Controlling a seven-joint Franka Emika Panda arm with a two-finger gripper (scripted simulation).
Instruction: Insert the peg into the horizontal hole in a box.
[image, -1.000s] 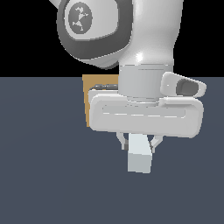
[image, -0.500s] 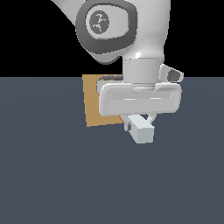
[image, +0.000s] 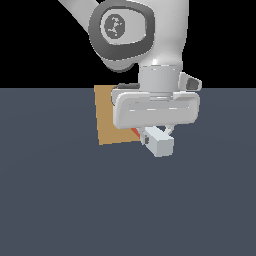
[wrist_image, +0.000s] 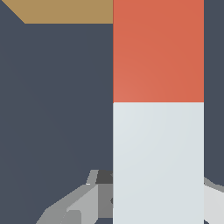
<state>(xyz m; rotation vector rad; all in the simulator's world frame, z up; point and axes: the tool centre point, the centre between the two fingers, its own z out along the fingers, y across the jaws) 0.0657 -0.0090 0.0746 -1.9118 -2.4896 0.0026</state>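
Observation:
The peg (image: 161, 144) is held level just above the floor, and my gripper (image: 157, 135) is shut on its pale grey-white part. Its red-orange end (image: 135, 132) points at the tan box (image: 106, 122), which stands upright behind my hand. In the wrist view the peg (wrist_image: 157, 162) runs along the picture, its red-orange end (wrist_image: 157, 52) reaching toward the box's edge (wrist_image: 65, 11). Grey fingers (wrist_image: 85, 203) flank the white part. The hole is hidden behind my hand in the exterior view and does not show in the wrist view.
A flat dark grey-blue floor (image: 60, 200) surrounds the box and the arm. The large white arm link (image: 130, 35) rises above my hand.
My hand has moved away from the camera toward the box, carrying the peg. The peg has turned so its red-orange end now shows against the box face.

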